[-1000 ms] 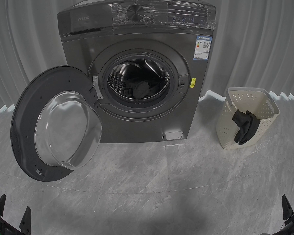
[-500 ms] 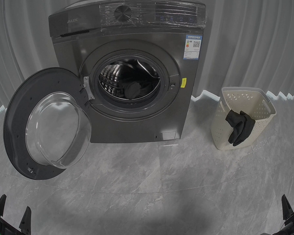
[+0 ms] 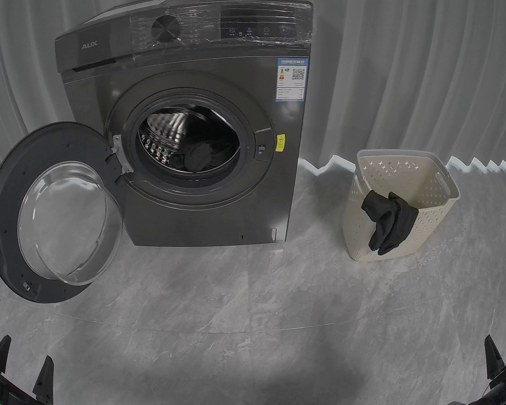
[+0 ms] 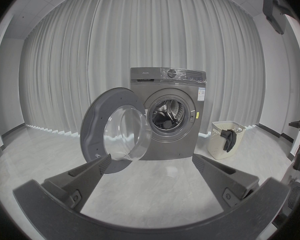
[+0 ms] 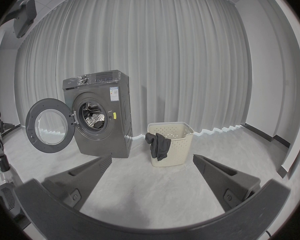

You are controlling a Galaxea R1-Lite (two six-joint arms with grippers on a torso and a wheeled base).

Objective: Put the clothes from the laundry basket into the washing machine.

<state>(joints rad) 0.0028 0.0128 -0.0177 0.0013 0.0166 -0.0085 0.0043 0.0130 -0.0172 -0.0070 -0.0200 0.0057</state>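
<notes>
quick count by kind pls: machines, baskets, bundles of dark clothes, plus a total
washing machine: 1
laundry basket: 1
dark clothing bundles: 2 (one draped on the basket, one in the drum)
total: 4

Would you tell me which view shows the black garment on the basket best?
The head view: the garment hangs large over the rim of the basket. The right wrist view shows it smaller; the left wrist view, smaller still.

Washing machine (image 3: 208, 220): logo (image 3: 89, 45), blue-edged label (image 3: 291, 79), yellow sticker (image 3: 280, 142); small print unreadable.
</notes>
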